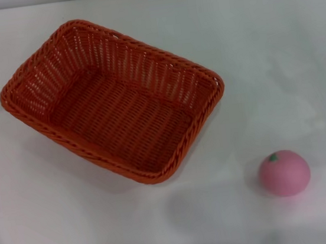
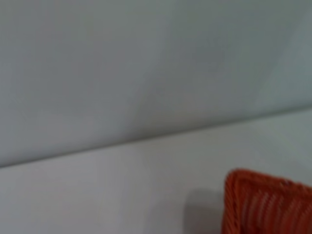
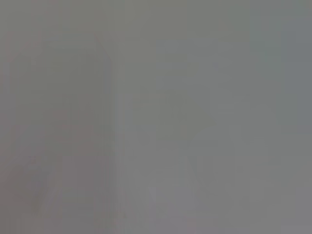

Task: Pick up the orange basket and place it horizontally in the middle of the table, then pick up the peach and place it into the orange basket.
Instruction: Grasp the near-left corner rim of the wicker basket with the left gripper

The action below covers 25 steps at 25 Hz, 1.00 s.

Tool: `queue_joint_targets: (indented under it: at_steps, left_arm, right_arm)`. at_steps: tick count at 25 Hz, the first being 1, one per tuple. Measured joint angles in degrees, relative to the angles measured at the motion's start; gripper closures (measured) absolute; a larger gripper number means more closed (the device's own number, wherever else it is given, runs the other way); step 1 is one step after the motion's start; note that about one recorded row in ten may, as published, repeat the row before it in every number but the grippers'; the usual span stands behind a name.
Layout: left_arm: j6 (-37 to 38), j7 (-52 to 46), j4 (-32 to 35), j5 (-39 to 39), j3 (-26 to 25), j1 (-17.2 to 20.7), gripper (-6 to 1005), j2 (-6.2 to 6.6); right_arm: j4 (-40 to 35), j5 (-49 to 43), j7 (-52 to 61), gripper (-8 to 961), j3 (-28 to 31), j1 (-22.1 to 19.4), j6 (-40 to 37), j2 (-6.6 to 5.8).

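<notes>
Nearest us in the head view sits the peach, at roughly 4 o'clock from the table centre, leaf mark up, resting free w/ nothing touching it. At about 10 o'clock from it, well apart, lies the orange basket, open side up, empty, its long axis skewed from 10 to 4 o'clock rather than lying straight across, and sitting left of centre. No arm or gripper shows in this view, so we can't say whether either hand is spread, closed or holding anything; both look parked out of frame and neither task thing is gripped. In the left wrist view we get only one braided corner of the basket against the bare tabletop and a plain wall behind; the left gripper's own fingers aren't in shot. The right wrist view gives us a flat grey blur, nothing we can name, no fingers. We judge the job as not yet begun: the basket needs lifting, squaring up and centring first. Risks as we see them: the sloped, flexible wicker wall could slip or bend if pinched at the rim only, so the basket may tilt or swing and land skewed again; a wide swing toward 4 o'clock could knock the peach, and being round it would roll, maybe off the near edge; a squashy ball may also squirt out of a hard or off-centre pinch.
</notes>
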Motion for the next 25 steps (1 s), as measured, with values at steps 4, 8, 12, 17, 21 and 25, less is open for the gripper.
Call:
queue_joint_targets:
  at_steps: [4,8,12,17,21,25]
  left_arm:
    - [-0.81,0.91,0.34,2.62,1.72,-1.49,140,-0.28]
    - [0.79,3.39,0.47,3.41,4.95,-1.63,140,-1.69]
    - [3.42,6.46,2.15,3.85,6.7,-1.63,140,-3.36]
    - [7.14,9.34,6.11,4.09,7.92,-1.87,140,-4.42]
    - [9.82,11.15,8.49,4.05,7.97,-1.83,140,-5.15]
    - [12.37,12.86,10.97,3.64,7.99,-1.84,140,-5.43]
  right_arm:
    - [0.32,0.0,0.37,98,0.05,-0.02,1.02,0.0]
    - [0.68,0.0,0.11,101,0.07,-0.54,2.54,0.01]
    - [0.78,0.01,0.38,104,0.06,-0.68,2.88,0.0]
    - [0.98,0.0,0.46,108,0.06,-0.29,2.9,0.07]
    - [1.39,0.0,0.48,111,0.06,-0.04,2.98,0.09]
    - [1.44,0.0,0.49,114,0.06,0.0,3.5,0.09]
